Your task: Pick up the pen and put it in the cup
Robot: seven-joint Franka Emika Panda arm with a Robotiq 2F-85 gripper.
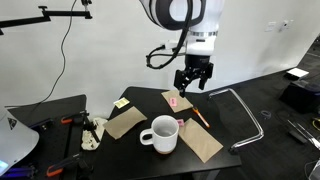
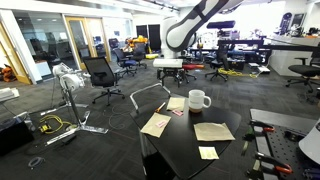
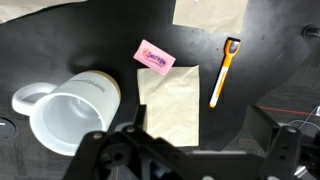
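Note:
The pen (image 3: 224, 72) is a thin orange stick lying flat on the black table, just right of a tan paper sheet (image 3: 168, 103). It also shows in an exterior view (image 1: 200, 117). The cup is a white mug with a looped handle, standing upright with its mouth open (image 3: 70, 108); it shows in both exterior views (image 1: 161, 133) (image 2: 198, 100). My gripper (image 1: 193, 80) hangs above the table, over the far side of the pen, and touches nothing. Its fingers frame the bottom of the wrist view (image 3: 195, 150), spread apart and empty.
A pink flat piece (image 3: 155, 57) lies above the tan sheet. More tan sheets (image 1: 124, 123) and a yellow note (image 1: 121, 103) lie on the table. A bent metal tube frame (image 1: 245, 105) stands beside the table. Tools (image 1: 90, 132) sit left of the mug.

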